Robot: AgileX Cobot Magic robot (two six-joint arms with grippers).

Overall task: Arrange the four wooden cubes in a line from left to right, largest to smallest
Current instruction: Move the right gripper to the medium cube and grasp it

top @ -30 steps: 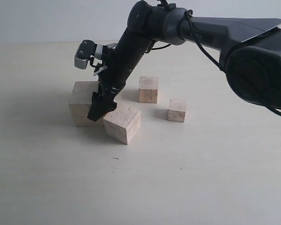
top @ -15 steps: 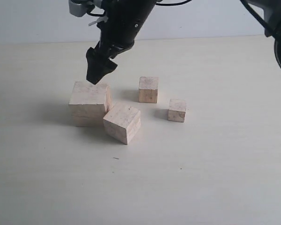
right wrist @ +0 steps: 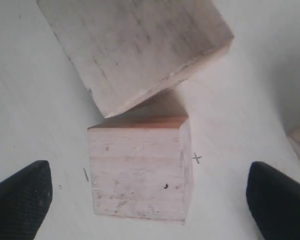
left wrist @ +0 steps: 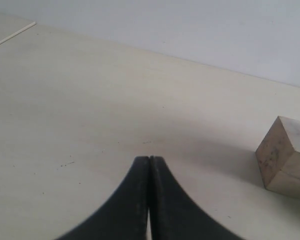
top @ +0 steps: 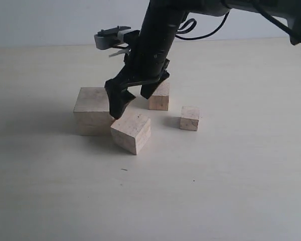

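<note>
Four pale wooden cubes sit on the table. The largest cube (top: 93, 111) is at the left, and the second-largest cube (top: 131, 132) lies skewed, one corner against it. The third cube (top: 159, 99) stands behind, and the smallest cube (top: 189, 118) is on the right. My right gripper (top: 135, 98) hangs open just above the second-largest cube (right wrist: 139, 172), its fingertips (right wrist: 20, 200) wide on either side; the largest cube (right wrist: 135, 50) lies beyond. My left gripper (left wrist: 150, 160) is shut and empty above bare table, with the seamed largest cube (left wrist: 287, 160) off to one side.
The beige tabletop (top: 215, 191) stretches in front of and to the right of the cubes. A pale wall (top: 50, 20) rises behind the table. The right arm (top: 160, 30) reaches in from the upper right, partly covering the third cube.
My right gripper was open low by the second-largest cube, rose above the largest cube, and has now come down over the second-largest cube, still open. The cubes have not moved.
</note>
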